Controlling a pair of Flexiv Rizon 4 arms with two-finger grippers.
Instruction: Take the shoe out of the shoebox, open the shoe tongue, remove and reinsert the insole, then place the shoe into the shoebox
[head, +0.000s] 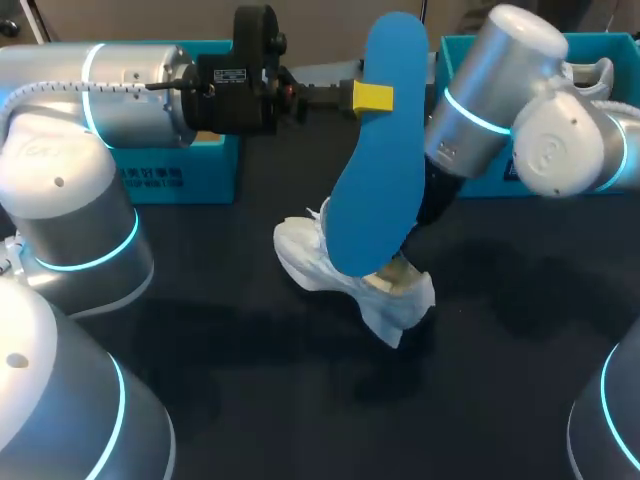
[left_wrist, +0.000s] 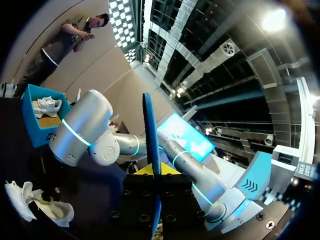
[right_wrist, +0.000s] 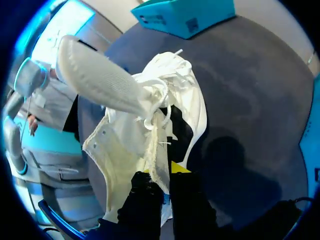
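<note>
A blue insole (head: 375, 150) stands nearly upright over the table, its lower end in the air above the white shoe (head: 350, 275). My left gripper (head: 372, 97) is shut on the insole's upper part; in the left wrist view the insole (left_wrist: 151, 145) runs edge-on between the fingers. The shoe (right_wrist: 150, 125) lies on the dark table with my right gripper (right_wrist: 162, 175) shut on its upper rim. In the right wrist view the shoe's white mesh tongue (right_wrist: 100, 75) slants up out of the shoe. In the head view the insole hides the right fingertips.
A teal shoebox (head: 180, 170) stands at the back left behind my left arm. A second teal box (head: 470, 55) at the back right holds another white shoe (head: 590, 75). Dark table surface (head: 250, 380) spreads in front of the shoe.
</note>
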